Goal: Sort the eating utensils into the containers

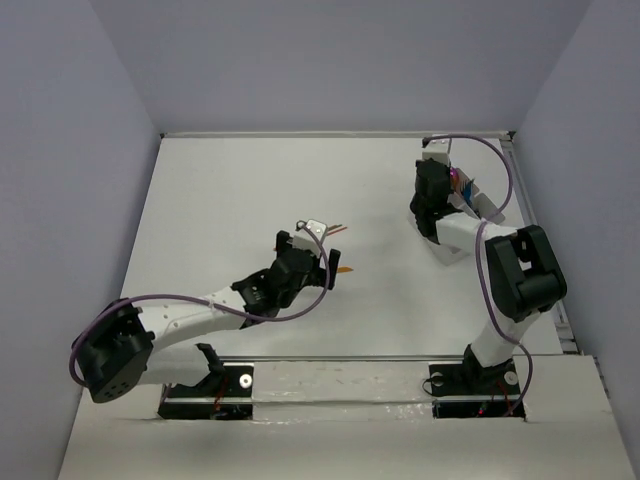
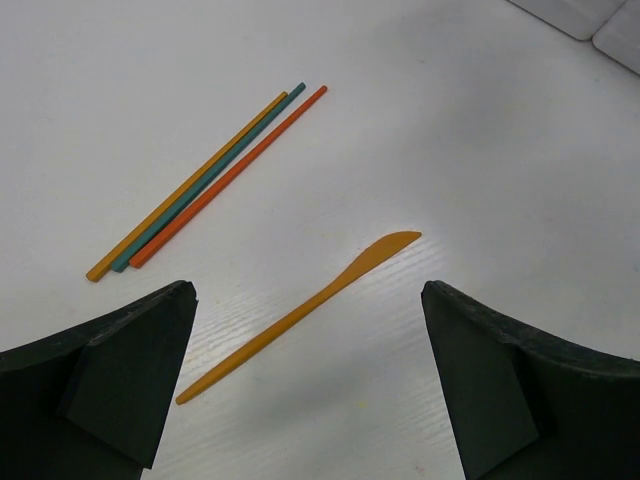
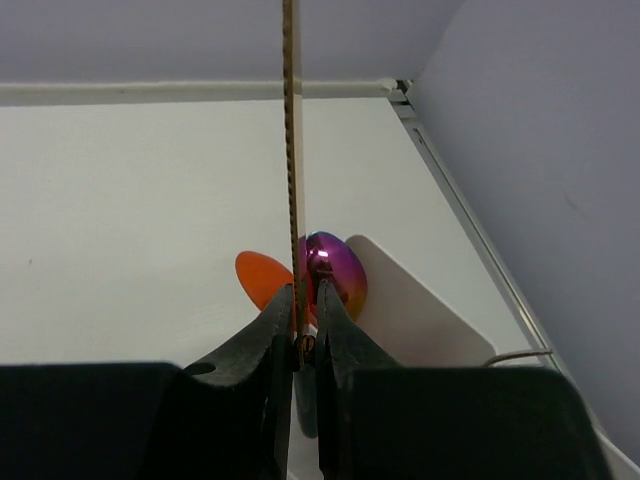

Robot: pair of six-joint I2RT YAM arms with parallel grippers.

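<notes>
The serrated utensil (image 3: 291,150) runs off the right wrist view's top edge (its far end unseen). The right jaws hide the handles of the purple spoon (image 3: 338,268) and orange spoon (image 3: 262,280), and the near part of the white container (image 3: 420,310).

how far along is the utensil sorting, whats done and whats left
Partly done. An orange spoon and a purple spoon seem to sit at the white container. In hand: the right end effector is shut on a thin tan utensil seen edge-on. Left to do: the orange knife and three coloured sticks lie on the table, the left end effector open over the knife.
</notes>
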